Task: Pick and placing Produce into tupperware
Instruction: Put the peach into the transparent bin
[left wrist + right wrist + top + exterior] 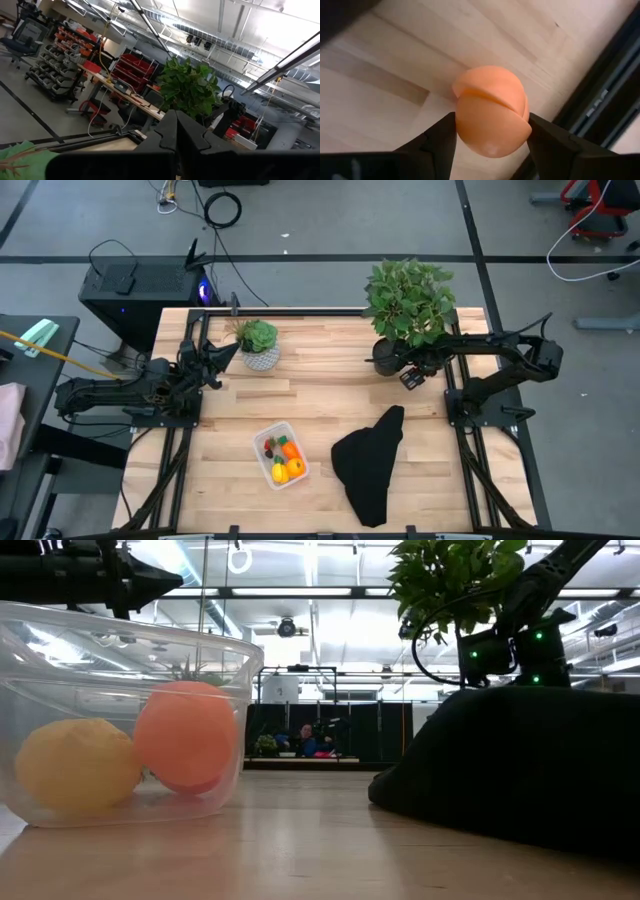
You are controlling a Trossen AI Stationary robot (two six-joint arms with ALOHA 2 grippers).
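We hold a peach-coloured produce piece (491, 112) between the closed fingers of the right gripper (408, 374), beside the large potted plant (408, 300) at the far right of the table (330, 350). The tupperware (280, 455) lies towards the near edge, left of the gripper and of the black cloth (370, 460); its long axis runs diagonally. It already contains orange, yellow and red pieces (288, 462). We judge that the coming move carries the held piece leftward and nearer, over the cloth. The left gripper (222, 356) waits at the far left, fingers together and empty, by the small plant (260, 340). We find no readable labels or writing.
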